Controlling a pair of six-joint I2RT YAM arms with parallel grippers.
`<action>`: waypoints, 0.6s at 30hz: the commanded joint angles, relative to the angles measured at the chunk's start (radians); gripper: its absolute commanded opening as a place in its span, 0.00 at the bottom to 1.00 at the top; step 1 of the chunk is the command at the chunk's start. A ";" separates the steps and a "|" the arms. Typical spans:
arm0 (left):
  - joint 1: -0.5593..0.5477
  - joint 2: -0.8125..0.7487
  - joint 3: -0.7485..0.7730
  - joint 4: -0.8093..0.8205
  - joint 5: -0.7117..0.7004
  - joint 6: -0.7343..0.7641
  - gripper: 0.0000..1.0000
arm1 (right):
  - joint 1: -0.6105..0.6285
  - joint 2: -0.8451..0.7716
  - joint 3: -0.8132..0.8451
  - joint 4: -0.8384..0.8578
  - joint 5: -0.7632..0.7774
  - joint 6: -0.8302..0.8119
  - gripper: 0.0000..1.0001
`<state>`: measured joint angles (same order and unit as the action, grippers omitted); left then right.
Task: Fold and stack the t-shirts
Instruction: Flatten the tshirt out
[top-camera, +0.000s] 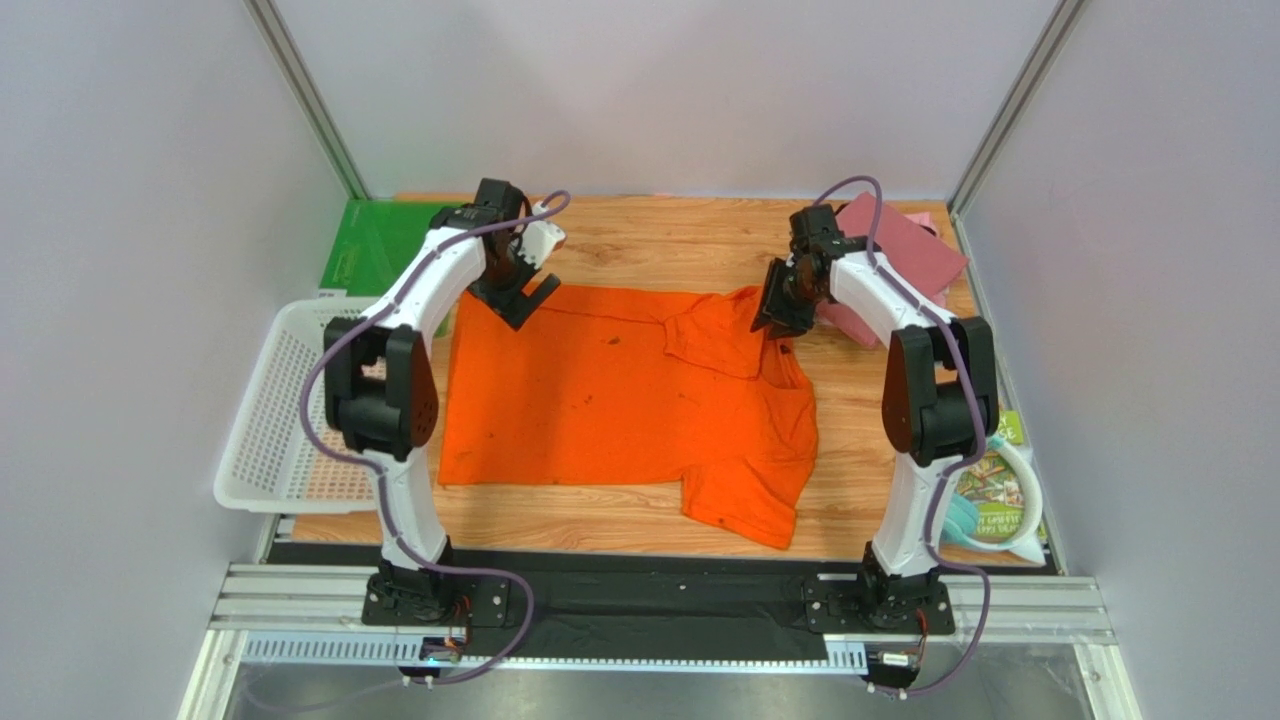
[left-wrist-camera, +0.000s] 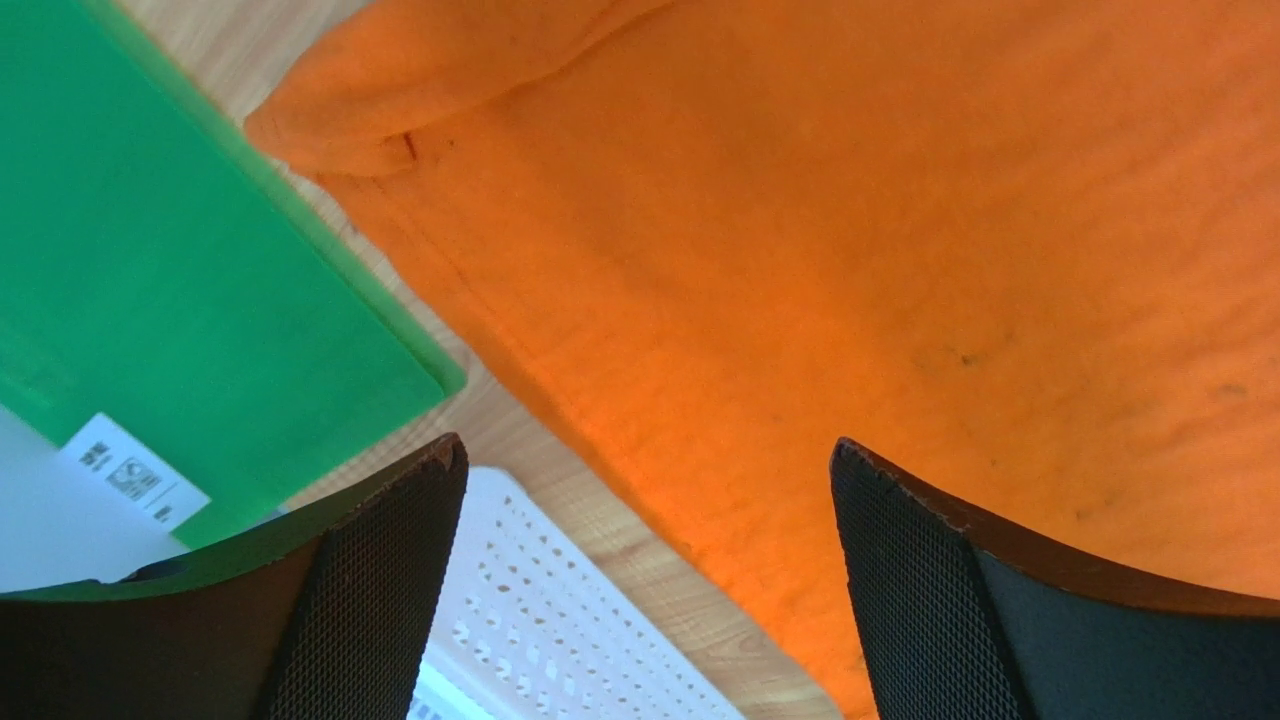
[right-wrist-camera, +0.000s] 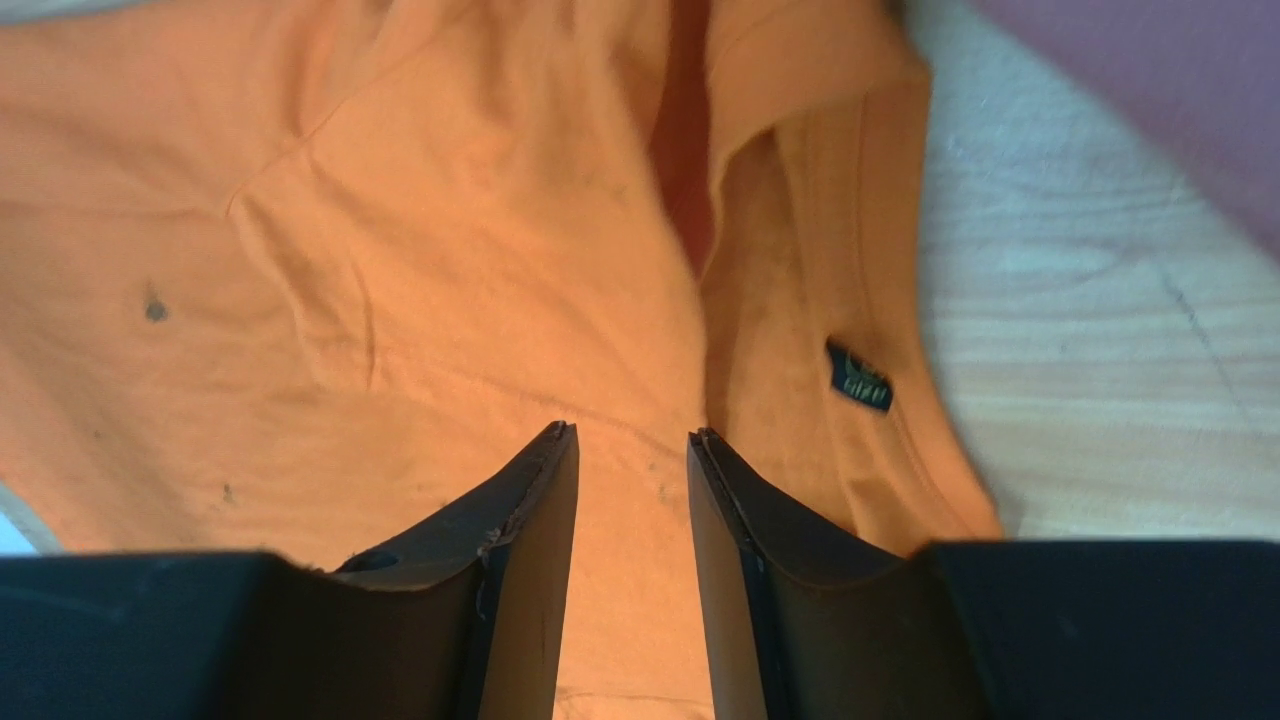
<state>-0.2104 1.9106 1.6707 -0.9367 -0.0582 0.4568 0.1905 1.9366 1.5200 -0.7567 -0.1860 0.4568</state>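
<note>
A bright orange t-shirt (top-camera: 616, 398) lies spread on the wooden table, its collar part folded over and one sleeve at the near right. My left gripper (top-camera: 519, 300) hovers open over its far left corner; in the left wrist view its fingers (left-wrist-camera: 376, 570) stand wide apart above the shirt's edge (left-wrist-camera: 902, 225), holding nothing. My right gripper (top-camera: 781, 318) is over the collar, its jaws a narrow gap apart with orange cloth (right-wrist-camera: 376, 270) lying below them (right-wrist-camera: 631, 435). A folded maroon t-shirt (top-camera: 902, 248) rests at the far right on a pale pink one (top-camera: 852, 324).
A flat green sheet (top-camera: 368, 248) lies at the far left corner, also close by in the left wrist view (left-wrist-camera: 150, 255). A white mesh basket (top-camera: 286, 405) hangs off the table's left edge. Printed packaging (top-camera: 999, 495) sits by the right edge.
</note>
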 joint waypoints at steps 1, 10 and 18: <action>0.043 0.138 0.205 -0.046 0.015 -0.093 0.95 | -0.028 0.058 0.112 -0.003 -0.013 -0.020 0.38; 0.092 0.358 0.488 -0.122 -0.025 -0.115 0.95 | -0.049 0.139 0.195 -0.010 -0.043 -0.018 0.37; 0.115 0.461 0.578 -0.160 -0.032 -0.190 0.93 | -0.049 0.182 0.201 0.023 -0.072 0.009 0.29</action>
<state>-0.1093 2.3306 2.1803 -1.0454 -0.0914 0.3283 0.1410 2.0972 1.6917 -0.7643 -0.2276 0.4511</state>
